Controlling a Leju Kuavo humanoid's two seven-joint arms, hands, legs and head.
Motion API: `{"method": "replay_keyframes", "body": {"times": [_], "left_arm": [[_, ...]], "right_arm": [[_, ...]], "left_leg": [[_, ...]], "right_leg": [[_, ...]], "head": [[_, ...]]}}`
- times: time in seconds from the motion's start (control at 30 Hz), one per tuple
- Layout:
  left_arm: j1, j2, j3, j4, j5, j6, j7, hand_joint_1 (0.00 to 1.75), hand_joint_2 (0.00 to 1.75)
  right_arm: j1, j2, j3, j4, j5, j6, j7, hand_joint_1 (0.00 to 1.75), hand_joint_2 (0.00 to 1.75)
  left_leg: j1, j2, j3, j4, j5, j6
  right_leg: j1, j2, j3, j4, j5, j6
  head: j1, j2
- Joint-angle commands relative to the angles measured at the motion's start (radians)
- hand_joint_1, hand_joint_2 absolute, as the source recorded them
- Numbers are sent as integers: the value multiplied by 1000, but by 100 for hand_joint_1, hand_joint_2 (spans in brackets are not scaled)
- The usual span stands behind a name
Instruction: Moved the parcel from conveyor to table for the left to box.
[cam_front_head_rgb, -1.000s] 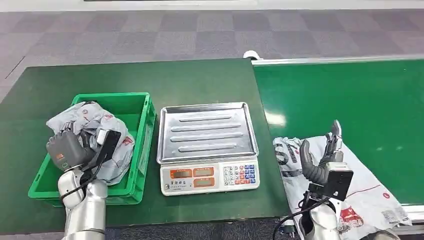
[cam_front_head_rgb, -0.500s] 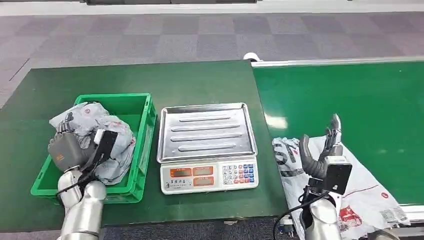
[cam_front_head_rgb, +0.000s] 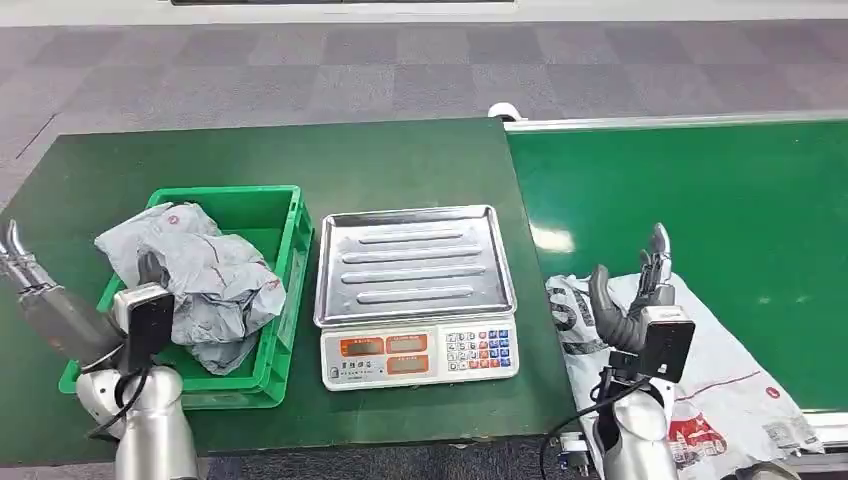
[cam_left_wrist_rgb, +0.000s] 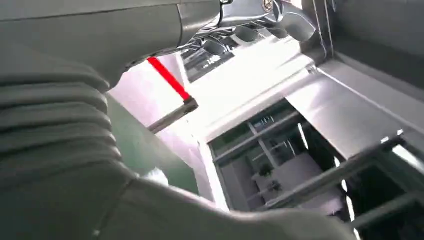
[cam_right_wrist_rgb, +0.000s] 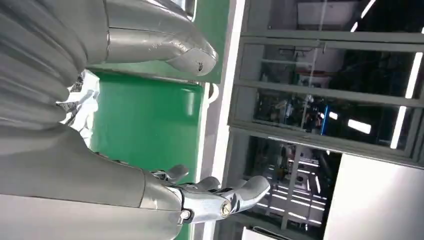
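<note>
Since a second ago the left robot hand (cam_front_head_rgb: 40, 295) has let go of the grey bag (cam_front_head_rgb: 195, 280) in the green crate (cam_front_head_rgb: 285, 215) and swung out leftward, fingers spread and empty. Nearer the next parcel (cam_front_head_rgb: 720, 385) is the right robot hand (cam_front_head_rgb: 635, 300), open, empty, poised directly above it; the parcel lies on the conveyor (cam_front_head_rgb: 720, 190), long axis slanting away rightward from the tabletop (cam_front_head_rgb: 300, 155).

The robot's right arm covers the middle of the flat white printed plastic parcel (cam_front_head_rgb: 735, 385) lying right of the silver weighing scale (cam_front_head_rgb: 415, 295), and the picture's lower edge cuts the parcel's near end. The left hand (cam_front_head_rgb: 45, 300), left of the green plastic crate (cam_front_head_rgb: 262, 345), is cut by the picture's side edge.
</note>
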Motion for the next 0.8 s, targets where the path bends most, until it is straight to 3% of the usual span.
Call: {"method": "replay_keyframes", "body": {"times": [0.03, 0.1, 0.2, 0.27, 0.3, 0.43, 0.8], "left_arm": [[75, 54, -215, -87, 266, -4, 3, 0, 0], [92, 129, -402, -30, 578, -283, 92, 0, 0], [95, 159, -533, 43, 633, -424, 118, 0, 0], [102, 159, -558, 66, 672, -487, 115, 0, 0], [104, 155, -563, 71, 673, -488, 112, 0, 175], [125, 157, -701, 191, 716, -743, 183, 0, 175], [121, 132, -709, 207, 717, -728, 175, 0, 175]], "right_arm": [[-61, 4, 0, 100, 2, 11, -7, 0, 175], [-73, -7, 1, 115, 0, 18, -14, 0, 175], [-92, -11, 6, 136, 1, 31, -24, 0, 175], [-103, -11, 12, 147, 1, 37, -26, 0, 175], [-106, -10, 13, 149, 1, 38, -27, 0, 175], [-126, -11, 46, 177, 2, 62, -30, 0, 175], [-27, -19, 42, 45, -13, 36, -32, 0, 175]], "left_leg": [[1, 2, 1, 0, -1, 0], [1, 1, 4, -3, 0, 0], [0, -3, 2, -1, 1, 0], [0, -3, 2, -2, 1, 0], [0, -1, 1, -1, 0, 0], [0, 2, 4, -3, 0, 0], [0, -1, 2, -1, -2, 1]], "right_leg": [[1, 2, 1, -1, 0, -1], [2, 1, 4, -4, 0, -1], [0, -3, 2, -2, 0, -1], [1, -3, 3, -3, 0, 0], [0, -1, 2, -2, 0, 0], [0, 2, 4, -4, 1, 0], [0, -1, 3, -2, -2, 1]], "head": [[0, 0], [0, 0], [0, 0], [0, 0], [0, 0], [0, 0], [0, 0]]}}
